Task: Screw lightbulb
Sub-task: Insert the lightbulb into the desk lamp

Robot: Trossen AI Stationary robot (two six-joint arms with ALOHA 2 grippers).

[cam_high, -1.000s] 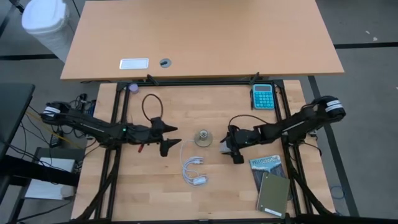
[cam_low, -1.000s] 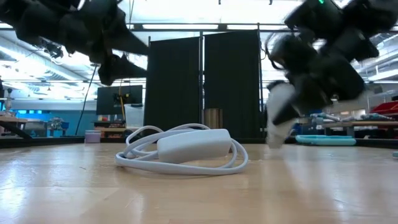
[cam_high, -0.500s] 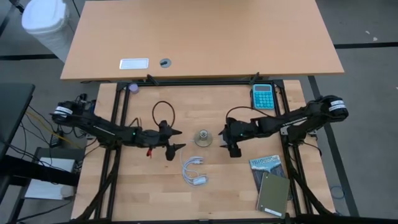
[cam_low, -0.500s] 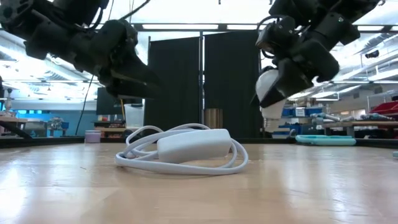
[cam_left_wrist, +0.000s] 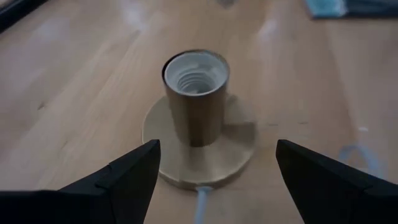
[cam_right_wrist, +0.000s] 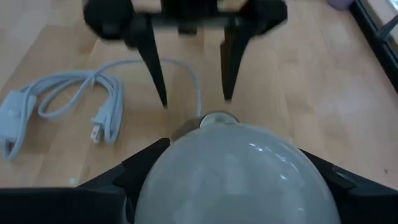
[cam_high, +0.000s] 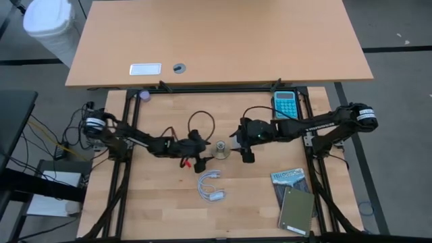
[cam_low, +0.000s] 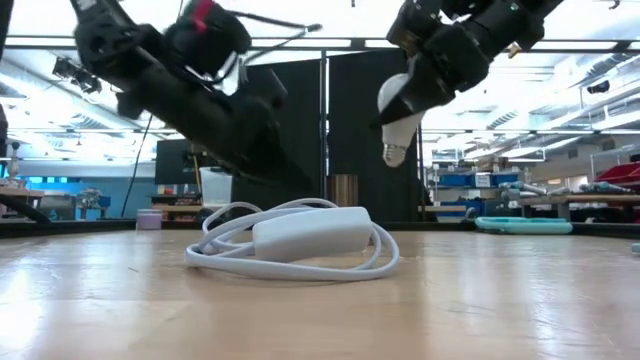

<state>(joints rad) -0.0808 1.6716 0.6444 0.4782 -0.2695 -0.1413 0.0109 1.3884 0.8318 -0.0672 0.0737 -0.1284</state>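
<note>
Jaws of the right gripper [cam_low: 405, 95] are closed on the bulb [cam_low: 398, 122], clamping its round globe, with the base poking out past the fingertips. Jaws of the left gripper [cam_left_wrist: 214, 177] stand wide open, holding nothing, one finger either side of the socket [cam_left_wrist: 196, 93] without touching it.

Bulb position: held in the air over the middle of the table [cam_high: 169, 196], clear of the wood, tilted with the base pointing down and toward the socket. High view: right gripper [cam_high: 237, 140] sits just right of the socket [cam_high: 220, 150], left gripper [cam_high: 200, 156] just left of it. Bulb and socket are near each other but apart; not threaded in.

Bulb looks: white frosted globe, round, tapering to a silvery-grey screw base. Right wrist view shows the globe [cam_right_wrist: 230, 171] filling the space between that arm's fingers, glossy highlights on top.

Socket: short upright brass-coloured cylinder on a round disc, white threaded inside, open end up.

Counts: one bulb, one socket, two arms. One white cord [cam_low: 290, 240] coiled on the table with an inline switch. One calculator [cam_high: 285, 105], blue, at the far right edge. Two books [cam_high: 293, 198] stacked near the right front corner.
</note>
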